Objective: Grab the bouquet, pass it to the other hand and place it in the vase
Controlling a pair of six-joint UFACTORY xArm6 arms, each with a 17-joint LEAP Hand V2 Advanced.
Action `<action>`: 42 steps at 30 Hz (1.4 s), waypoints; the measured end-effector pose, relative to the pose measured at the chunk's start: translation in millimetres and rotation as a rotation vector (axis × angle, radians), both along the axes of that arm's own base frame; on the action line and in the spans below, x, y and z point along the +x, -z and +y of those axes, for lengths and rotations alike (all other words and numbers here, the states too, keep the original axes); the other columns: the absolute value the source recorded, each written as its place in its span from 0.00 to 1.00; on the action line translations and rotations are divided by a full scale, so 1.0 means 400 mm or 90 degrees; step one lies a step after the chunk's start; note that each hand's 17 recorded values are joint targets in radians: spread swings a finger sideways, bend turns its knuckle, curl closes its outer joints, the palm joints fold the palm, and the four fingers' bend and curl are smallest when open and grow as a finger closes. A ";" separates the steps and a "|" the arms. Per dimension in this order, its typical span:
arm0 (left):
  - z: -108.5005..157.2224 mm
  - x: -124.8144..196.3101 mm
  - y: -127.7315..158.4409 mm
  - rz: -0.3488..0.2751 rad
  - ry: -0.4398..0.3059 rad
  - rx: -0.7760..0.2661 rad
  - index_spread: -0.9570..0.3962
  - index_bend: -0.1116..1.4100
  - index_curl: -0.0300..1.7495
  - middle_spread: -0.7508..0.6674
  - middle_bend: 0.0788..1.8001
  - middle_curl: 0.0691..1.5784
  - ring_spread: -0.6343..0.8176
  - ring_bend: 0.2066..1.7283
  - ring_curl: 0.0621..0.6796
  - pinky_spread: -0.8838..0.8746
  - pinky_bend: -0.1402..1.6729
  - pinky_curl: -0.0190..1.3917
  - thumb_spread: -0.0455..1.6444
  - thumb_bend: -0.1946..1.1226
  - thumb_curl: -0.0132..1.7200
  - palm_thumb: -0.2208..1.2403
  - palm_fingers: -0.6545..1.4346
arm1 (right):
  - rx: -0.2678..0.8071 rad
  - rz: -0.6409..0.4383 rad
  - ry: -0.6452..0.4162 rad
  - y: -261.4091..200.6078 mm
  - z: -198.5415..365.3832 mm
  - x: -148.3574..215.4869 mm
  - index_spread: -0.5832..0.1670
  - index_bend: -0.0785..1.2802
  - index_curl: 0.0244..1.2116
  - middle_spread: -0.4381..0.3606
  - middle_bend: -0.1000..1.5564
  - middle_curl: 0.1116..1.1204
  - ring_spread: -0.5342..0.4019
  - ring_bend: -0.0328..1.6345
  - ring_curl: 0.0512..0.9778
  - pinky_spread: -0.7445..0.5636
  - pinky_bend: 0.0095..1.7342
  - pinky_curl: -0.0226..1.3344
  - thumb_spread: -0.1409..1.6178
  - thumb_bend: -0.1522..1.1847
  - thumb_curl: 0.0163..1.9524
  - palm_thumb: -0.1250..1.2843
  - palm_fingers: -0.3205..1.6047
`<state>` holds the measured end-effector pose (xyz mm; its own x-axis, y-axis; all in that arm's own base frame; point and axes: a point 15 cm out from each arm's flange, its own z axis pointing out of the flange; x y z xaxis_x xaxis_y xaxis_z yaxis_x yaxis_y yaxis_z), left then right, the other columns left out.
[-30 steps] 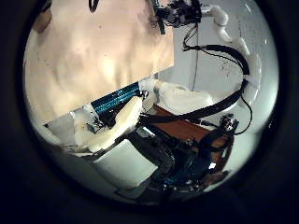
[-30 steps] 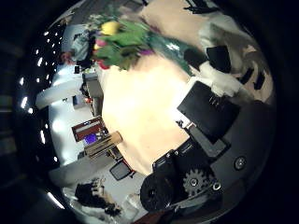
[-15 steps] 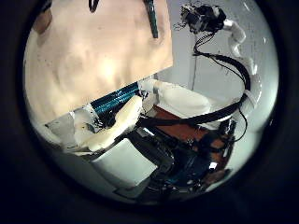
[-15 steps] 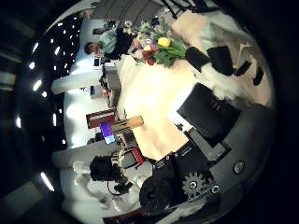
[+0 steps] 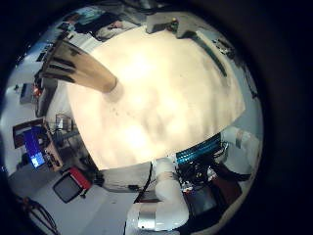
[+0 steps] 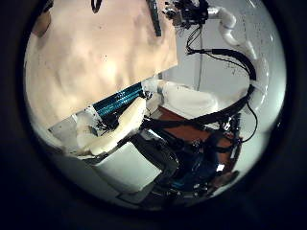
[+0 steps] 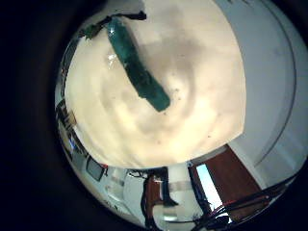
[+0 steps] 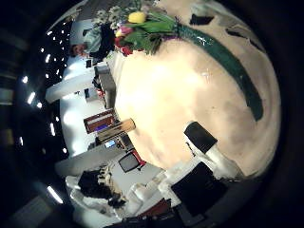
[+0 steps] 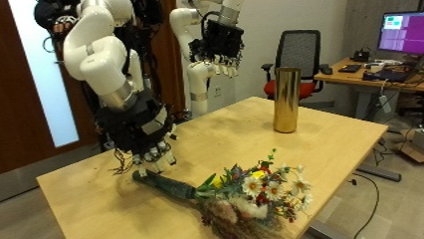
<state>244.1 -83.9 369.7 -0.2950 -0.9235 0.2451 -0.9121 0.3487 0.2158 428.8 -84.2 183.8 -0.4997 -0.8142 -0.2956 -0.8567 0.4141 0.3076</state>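
The bouquet lies flat on the light wooden table, with its yellow, white and red flowers toward the near edge and its green wrapped stems pointing at my right hand. My right hand hangs just above the stem end with its fingers relaxed and open, holding nothing. Its palm views show the stems and the flower heads on the tabletop. The tall gold vase stands upright at the table's far side and also shows from my left palm. My left hand hangs open high above the table.
A black office chair and a desk with a monitor stand beyond the table's far side. Bare tabletop lies between the bouquet and the vase. The table's near edge runs close to the flowers.
The right palm view has swung: the bouquet's long stems now run fully across it, and the hand's black finger parts fill less of it. The left palm view is nearly unchanged.
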 end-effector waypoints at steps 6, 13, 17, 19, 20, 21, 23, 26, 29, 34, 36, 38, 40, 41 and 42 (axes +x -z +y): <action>0.005 0.009 0.000 0.000 -0.002 0.001 0.78 0.21 0.27 0.73 0.07 0.18 0.79 0.10 0.22 0.78 0.17 0.15 0.60 0.13 0.18 0.47 0.43 | -0.023 -0.008 0.030 0.054 -0.023 0.035 0.70 0.21 0.37 0.73 0.39 0.30 0.67 0.41 0.24 0.72 0.25 0.23 0.65 0.09 0.25 0.64 0.25; 0.003 0.016 0.004 0.006 -0.001 0.002 0.78 0.21 0.27 0.73 0.07 0.18 0.79 0.10 0.22 0.78 0.17 0.15 0.60 0.13 0.18 0.47 0.43 | -0.017 0.020 0.037 0.111 -0.026 0.031 0.73 0.18 0.32 0.74 0.35 0.28 0.66 0.39 0.23 0.72 0.20 0.21 0.66 0.09 0.24 0.59 0.28; -0.001 0.020 0.000 0.005 -0.003 0.001 0.78 0.21 0.27 0.73 0.07 0.18 0.79 0.10 0.22 0.78 0.17 0.15 0.60 0.13 0.18 0.47 0.43 | -0.015 0.032 0.045 0.134 -0.037 0.030 0.73 0.18 0.30 0.73 0.35 0.28 0.65 0.39 0.23 0.72 0.19 0.21 0.66 0.09 0.23 0.59 0.29; -0.006 0.022 0.000 0.006 -0.002 0.003 0.78 0.21 0.27 0.73 0.07 0.18 0.79 0.10 0.22 0.78 0.17 0.15 0.60 0.13 0.18 0.47 0.43 | -0.018 0.030 0.043 0.136 -0.045 0.041 0.73 0.19 0.29 0.73 0.35 0.28 0.64 0.39 0.23 0.72 0.18 0.21 0.66 0.10 0.23 0.58 0.30; -0.008 0.023 0.001 0.007 -0.001 0.004 0.78 0.21 0.27 0.73 0.07 0.18 0.79 0.10 0.22 0.78 0.17 0.15 0.60 0.13 0.18 0.47 0.43 | -0.020 0.032 0.042 0.139 -0.049 0.044 0.73 0.19 0.29 0.73 0.35 0.28 0.64 0.39 0.23 0.72 0.18 0.21 0.66 0.10 0.23 0.58 0.30; -0.008 0.024 0.000 0.007 -0.001 0.005 0.78 0.21 0.27 0.73 0.07 0.18 0.79 0.10 0.22 0.78 0.17 0.15 0.60 0.13 0.18 0.47 0.43 | -0.021 0.034 0.042 0.143 -0.053 0.047 0.73 0.18 0.29 0.72 0.35 0.29 0.64 0.39 0.23 0.72 0.17 0.21 0.66 0.10 0.23 0.58 0.30; -0.009 0.023 0.001 0.009 -0.002 0.005 0.78 0.21 0.27 0.73 0.07 0.18 0.79 0.10 0.22 0.78 0.17 0.15 0.60 0.13 0.18 0.47 0.43 | -0.021 0.036 0.042 0.143 -0.058 0.054 0.73 0.18 0.28 0.71 0.34 0.29 0.62 0.40 0.23 0.72 0.17 0.21 0.66 0.10 0.23 0.59 0.33; -0.009 0.021 -0.001 0.009 0.000 0.006 0.78 0.21 0.27 0.73 0.07 0.18 0.79 0.11 0.22 0.78 0.17 0.15 0.60 0.13 0.18 0.47 0.43 | -0.021 0.036 0.043 0.142 -0.066 0.058 0.71 0.19 0.27 0.68 0.36 0.30 0.58 0.43 0.25 0.71 0.17 0.21 0.66 0.10 0.23 0.60 0.36; -0.011 0.021 -0.003 0.008 -0.003 0.005 0.78 0.21 0.27 0.73 0.07 0.18 0.79 0.11 0.22 0.78 0.17 0.15 0.60 0.13 0.18 0.47 0.43 | -0.020 0.050 0.034 0.142 -0.064 0.045 0.67 0.20 0.28 0.63 0.38 0.31 0.52 0.47 0.26 0.68 0.18 0.20 0.66 0.10 0.23 0.62 0.43; -0.016 0.024 -0.004 0.006 -0.001 0.002 0.79 0.20 0.27 0.73 0.07 0.18 0.79 0.11 0.22 0.78 0.17 0.15 0.60 0.13 0.18 0.47 0.43 | -0.009 0.089 0.012 0.126 -0.061 0.038 0.59 0.23 0.31 0.58 0.40 0.33 0.45 0.51 0.28 0.62 0.19 0.19 0.65 0.10 0.23 0.64 0.52; -0.017 0.025 -0.007 0.004 -0.002 0.002 0.79 0.19 0.26 0.73 0.07 0.18 0.79 0.11 0.22 0.78 0.17 0.16 0.60 0.13 0.18 0.47 0.43 | -0.015 0.104 0.000 0.122 -0.068 0.035 0.55 0.24 0.32 0.54 0.42 0.35 0.40 0.53 0.29 0.57 0.21 0.18 0.64 0.10 0.23 0.64 0.57; -0.018 0.020 -0.007 0.006 -0.002 0.003 0.80 0.20 0.26 0.73 0.08 0.18 0.79 0.11 0.22 0.78 0.17 0.16 0.60 0.13 0.18 0.47 0.43 | -0.024 0.113 -0.009 0.122 -0.074 0.028 0.52 0.25 0.33 0.51 0.43 0.36 0.37 0.53 0.30 0.54 0.23 0.18 0.64 0.10 0.23 0.65 0.60; -0.016 0.018 -0.007 0.006 -0.001 0.005 0.80 0.20 0.26 0.73 0.08 0.18 0.79 0.11 0.22 0.78 0.17 0.16 0.60 0.13 0.18 0.47 0.43 | -0.027 0.115 -0.014 0.122 -0.071 0.028 0.45 0.27 0.34 0.39 0.43 0.37 0.32 0.54 0.30 0.44 0.29 0.18 0.63 0.10 0.24 0.67 0.70; -0.015 0.018 -0.007 0.006 -0.001 0.005 0.80 0.20 0.26 0.73 0.08 0.18 0.79 0.11 0.22 0.78 0.17 0.16 0.60 0.13 0.18 0.47 0.42 | -0.030 0.114 -0.016 0.119 -0.072 0.028 0.43 0.29 0.36 0.36 0.44 0.38 0.31 0.55 0.31 0.39 0.33 0.20 0.61 0.10 0.24 0.68 0.74; -0.015 0.017 -0.007 0.006 -0.002 0.005 0.80 0.20 0.25 0.73 0.08 0.18 0.79 0.11 0.22 0.78 0.17 0.16 0.60 0.13 0.18 0.47 0.43 | -0.031 0.114 -0.018 0.116 -0.071 0.028 0.41 0.29 0.37 0.34 0.44 0.39 0.30 0.55 0.32 0.35 0.36 0.21 0.61 0.10 0.24 0.69 0.75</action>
